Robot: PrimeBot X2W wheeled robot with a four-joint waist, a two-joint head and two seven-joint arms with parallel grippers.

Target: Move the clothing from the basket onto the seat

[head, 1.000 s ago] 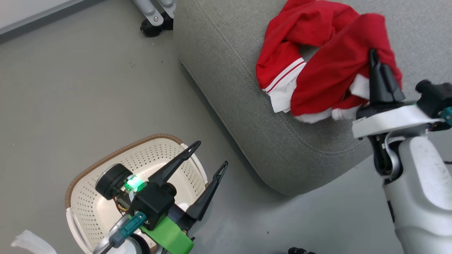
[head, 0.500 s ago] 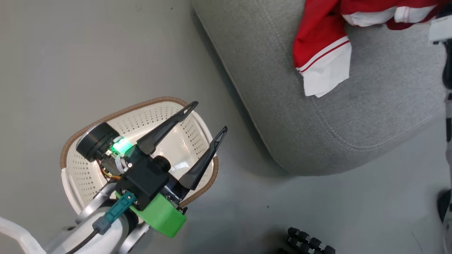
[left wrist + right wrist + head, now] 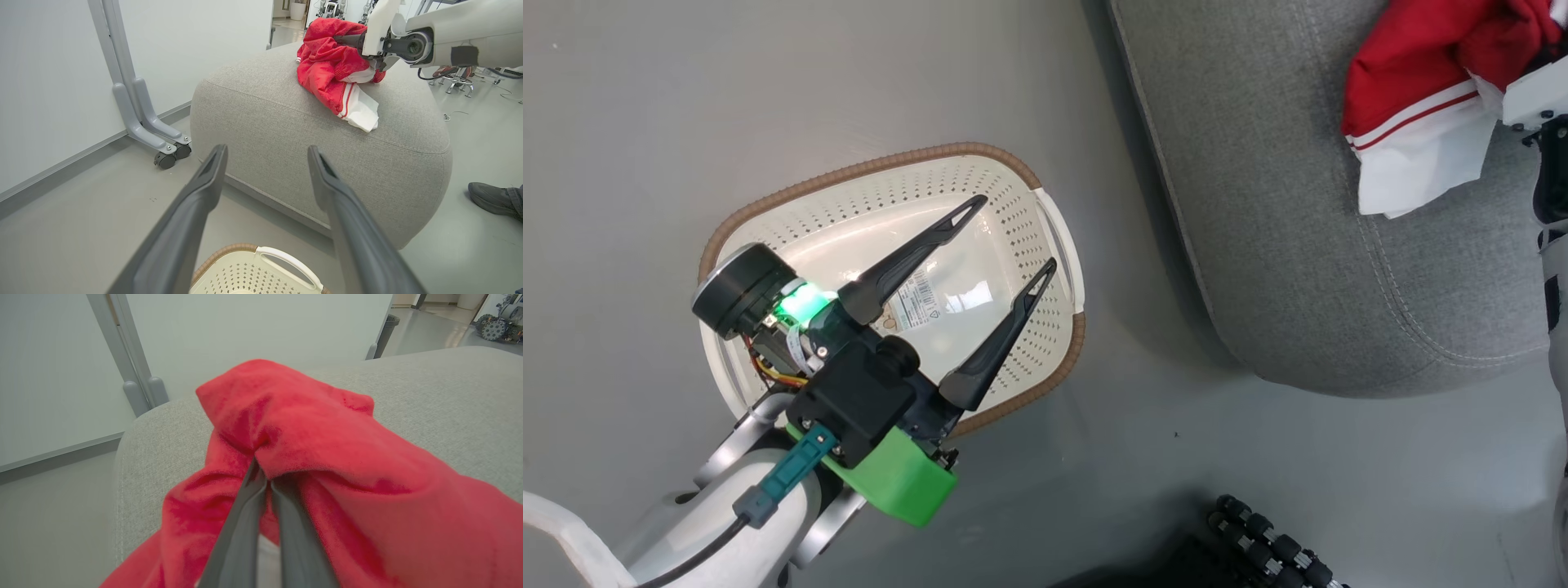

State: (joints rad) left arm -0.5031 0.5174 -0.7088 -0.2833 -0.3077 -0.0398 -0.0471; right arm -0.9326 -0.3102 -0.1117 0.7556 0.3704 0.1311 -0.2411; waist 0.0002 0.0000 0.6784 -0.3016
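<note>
clothing on the seat, basket looks bare

clothing (image 3: pixel 1413 98) lies bunched at the upper right of the head view, on the grey seat (image 3: pixel 1282 245). since a second ago this whole view has swung, so it is the camera that moved, not the things. the basket (image 3: pixel 866 167) now sits at middle left, and what shows of its bottom is bare except for the label sticker (image 3: pixel 915 296). the left gripper (image 3: pixel 1016 231) hangs over it with fingers spread wide, holding nothing, as before. the right gripper (image 3: pixel 264 479) is still pinched narrow on a fold of the red cloth. i judge the transfer nearly done; what remains is to let go and draw back.
</note>
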